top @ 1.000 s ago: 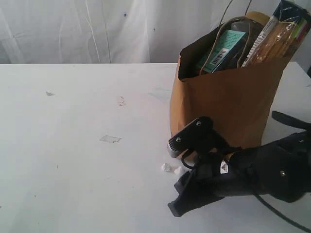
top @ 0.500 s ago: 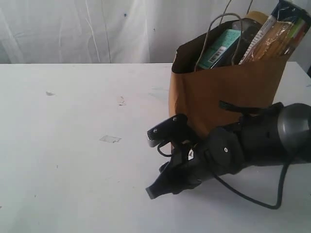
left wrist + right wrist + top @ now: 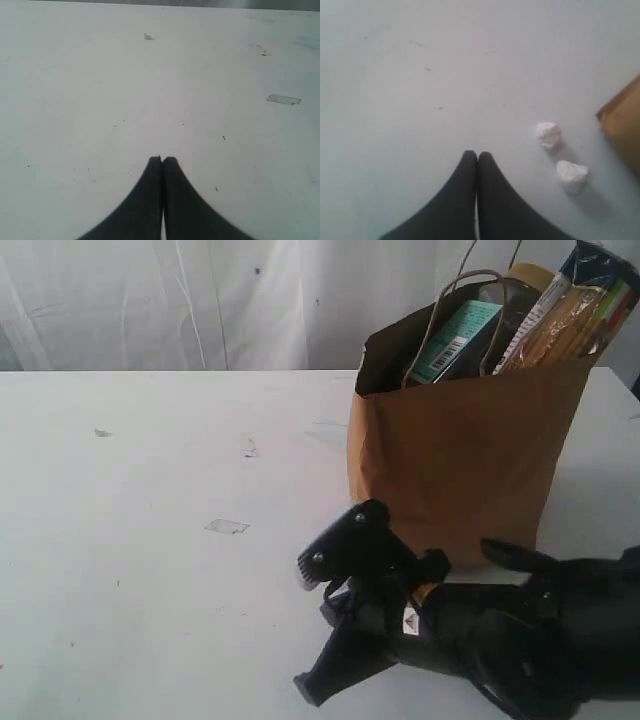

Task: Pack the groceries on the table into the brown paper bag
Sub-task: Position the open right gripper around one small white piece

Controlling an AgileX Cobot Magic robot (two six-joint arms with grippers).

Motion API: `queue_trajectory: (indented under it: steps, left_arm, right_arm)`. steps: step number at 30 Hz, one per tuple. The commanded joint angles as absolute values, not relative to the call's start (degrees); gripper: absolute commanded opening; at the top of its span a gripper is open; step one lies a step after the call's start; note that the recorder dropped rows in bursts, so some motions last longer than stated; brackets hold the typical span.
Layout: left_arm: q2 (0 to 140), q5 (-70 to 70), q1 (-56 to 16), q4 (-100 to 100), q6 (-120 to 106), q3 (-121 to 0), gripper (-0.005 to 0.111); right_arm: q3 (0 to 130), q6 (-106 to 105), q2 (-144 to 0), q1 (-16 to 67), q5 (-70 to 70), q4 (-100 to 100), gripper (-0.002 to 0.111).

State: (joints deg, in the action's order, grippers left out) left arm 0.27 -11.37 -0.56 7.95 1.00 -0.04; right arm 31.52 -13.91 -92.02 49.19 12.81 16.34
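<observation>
The brown paper bag (image 3: 460,455) stands upright on the white table (image 3: 150,540) at the right. Groceries stick out of its top: a teal-labelled jar (image 3: 455,340) with a gold lid (image 3: 528,278) and a long spaghetti packet (image 3: 570,310). My right gripper (image 3: 305,690) lies low over the table in front of the bag, shut and empty; the right wrist view shows it as shut (image 3: 477,154) over bare tabletop. The bag's corner (image 3: 625,122) shows at that view's edge. My left gripper (image 3: 161,159) is shut with nothing in it above bare table (image 3: 100,75); the exterior view does not show it.
Two tiny white crumbs (image 3: 548,134) (image 3: 571,176) lie beside the right gripper, near the bag's base. A scrap of clear tape (image 3: 227,526) (image 3: 283,99) and small scuffs (image 3: 248,448) mark the tabletop. A white curtain (image 3: 200,300) hangs behind the table.
My right arm has swung left, low in front of the bag, and its jaws have closed empty. The bag has stayed upright. The left gripper stays shut.
</observation>
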Motion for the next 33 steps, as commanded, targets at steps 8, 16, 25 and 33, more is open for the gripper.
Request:
queue_trajectory:
  steps: [8,16,25,33]
  left_arm:
    - [0.00,-11.18,-0.81,8.06,1.26,0.00,0.000]
    - [0.00,-11.18,-0.81,8.06,1.26,0.00,0.000]
    - [0.00,-11.18,-0.81,8.06,1.26,0.00,0.000]
    - [0.00,-11.18,-0.81,8.06,1.26,0.00,0.000]
  right_arm:
    - [18.45,-13.26,-78.76,49.22,21.45,29.91,0.000]
    - [18.85,-12.59,-80.38,49.14,18.73,29.91,0.007]
    - [29.16,-13.02,-85.51,49.14,1.41,29.90,0.038]
    - [33.06,-13.27,-89.07,43.86,9.88,33.13,0.038]
